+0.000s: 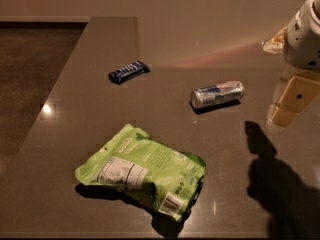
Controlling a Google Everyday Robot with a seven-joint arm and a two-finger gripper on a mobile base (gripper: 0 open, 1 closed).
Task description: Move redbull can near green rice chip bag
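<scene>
In the camera view, your can lies on its side on the desk, beyond the bag; judge it light, stiff, slick and apt to roll, so grip across its round middle, well left of the tool, which is wide open.

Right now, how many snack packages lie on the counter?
2: the green rice chip bag at the front, the blue snack bar wrapper behind it. The gripper hangs at the right edge.

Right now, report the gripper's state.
Gripper: at the right edge of view, apart from the redbull can lying on its side; fully open.
</scene>
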